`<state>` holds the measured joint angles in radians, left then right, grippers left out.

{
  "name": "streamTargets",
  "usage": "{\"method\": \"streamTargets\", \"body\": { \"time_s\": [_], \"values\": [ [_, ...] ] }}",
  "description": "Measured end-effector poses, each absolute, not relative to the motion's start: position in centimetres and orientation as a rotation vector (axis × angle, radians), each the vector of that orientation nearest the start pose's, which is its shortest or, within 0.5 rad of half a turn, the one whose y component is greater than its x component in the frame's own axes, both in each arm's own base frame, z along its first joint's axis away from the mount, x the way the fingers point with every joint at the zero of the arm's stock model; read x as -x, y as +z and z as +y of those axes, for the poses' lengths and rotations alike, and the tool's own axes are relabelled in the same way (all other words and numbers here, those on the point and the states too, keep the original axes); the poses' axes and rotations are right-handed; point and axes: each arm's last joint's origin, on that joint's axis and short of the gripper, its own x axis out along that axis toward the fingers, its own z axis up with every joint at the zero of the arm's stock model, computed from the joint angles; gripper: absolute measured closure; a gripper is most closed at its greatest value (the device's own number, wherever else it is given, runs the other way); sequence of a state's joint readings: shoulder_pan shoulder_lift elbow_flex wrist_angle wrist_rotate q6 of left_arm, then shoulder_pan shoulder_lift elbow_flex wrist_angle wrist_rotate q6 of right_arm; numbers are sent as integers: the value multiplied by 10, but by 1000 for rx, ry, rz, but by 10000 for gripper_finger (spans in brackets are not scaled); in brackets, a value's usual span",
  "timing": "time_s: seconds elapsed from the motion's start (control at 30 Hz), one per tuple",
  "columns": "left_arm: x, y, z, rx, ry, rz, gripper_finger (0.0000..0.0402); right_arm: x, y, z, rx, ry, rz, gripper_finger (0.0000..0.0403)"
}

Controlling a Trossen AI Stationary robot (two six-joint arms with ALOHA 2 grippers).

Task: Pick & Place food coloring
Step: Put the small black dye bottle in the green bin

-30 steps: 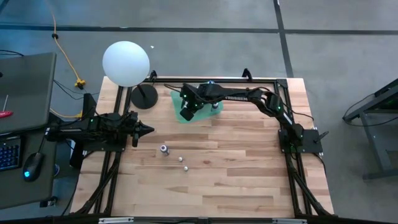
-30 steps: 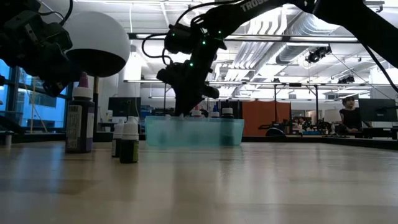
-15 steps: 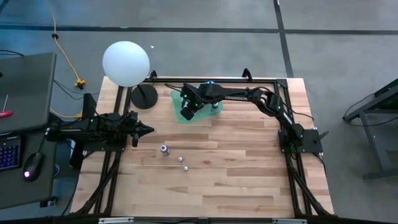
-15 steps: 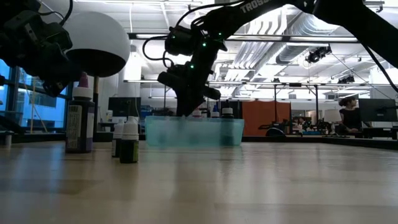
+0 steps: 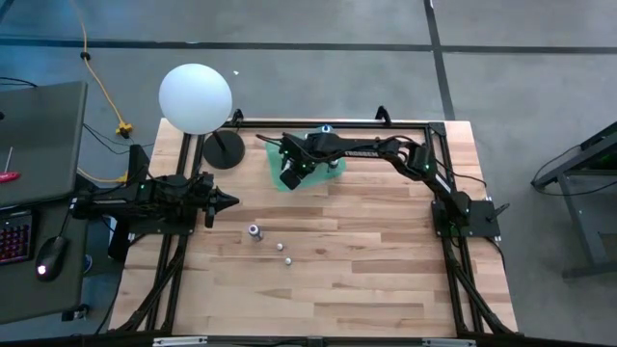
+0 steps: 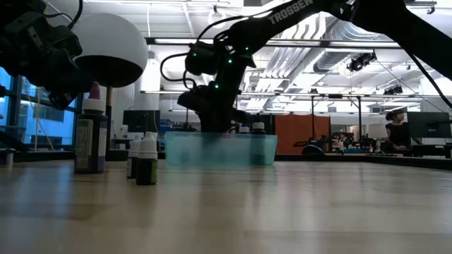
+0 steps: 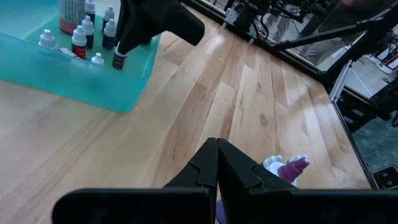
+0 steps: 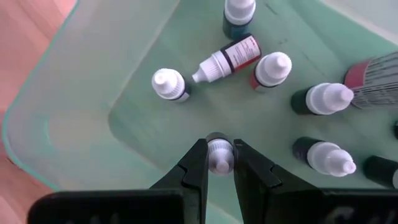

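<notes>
While the right end effector (image 8: 219, 163) sits down inside the teal bin (image 5: 275, 178) at the far centre of the table (image 5: 366, 280), its two fingers (image 8: 195, 167) are nearly together, clamped on the whitish cap of a small bottle (image 8: 219, 153); bottle stands upright between the pads, low in the bin; cannot tell if its base touches the bin floor; left wrist view shows the same bottle (image 7: 118, 59) hanging dark-bodied from the right arm just inside the bin's near wall.

More food coloring already in the bin: one upright white-capped bottle (image 8: 168, 84) just beyond the held one; one lying on its side with a red label (image 8: 227, 57); further upright ones (image 8: 272, 68) (image 8: 323, 98) (image 8: 326, 156) to its side, near but not touching the fingers.

Three bottles out on the open table, left of centre and well apart from the bin: a larger purple one (image 6: 92, 134) and two small white-capped ones (image 6: 147, 161) (image 5: 287, 260).

Left end effector (image 5: 224, 201) hangs over the left side of the table, pointing right; fingers (image 7: 199, 165) pressed together, nothing between them; purple bottle tip (image 7: 292, 168) visible just past it.

White globe lamp (image 5: 196, 97) at the far-left corner.
</notes>
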<state>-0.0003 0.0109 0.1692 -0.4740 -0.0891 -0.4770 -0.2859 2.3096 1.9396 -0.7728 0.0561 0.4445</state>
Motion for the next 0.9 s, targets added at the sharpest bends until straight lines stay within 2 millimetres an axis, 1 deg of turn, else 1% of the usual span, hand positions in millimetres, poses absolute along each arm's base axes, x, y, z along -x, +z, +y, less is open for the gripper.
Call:
{"method": "streamTargets", "body": {
  "time_s": [0.53,0.67,0.9],
  "values": [
    [-80,174,3,459,162,288,401,-462,176,-141,-543,-631,1094,351],
    [-80,174,3,459,162,288,401,-462,176,-141,-550,-636,1092,334],
    [-80,174,3,459,162,288,401,-462,176,-143,-566,-646,1086,291]
  ]
}}
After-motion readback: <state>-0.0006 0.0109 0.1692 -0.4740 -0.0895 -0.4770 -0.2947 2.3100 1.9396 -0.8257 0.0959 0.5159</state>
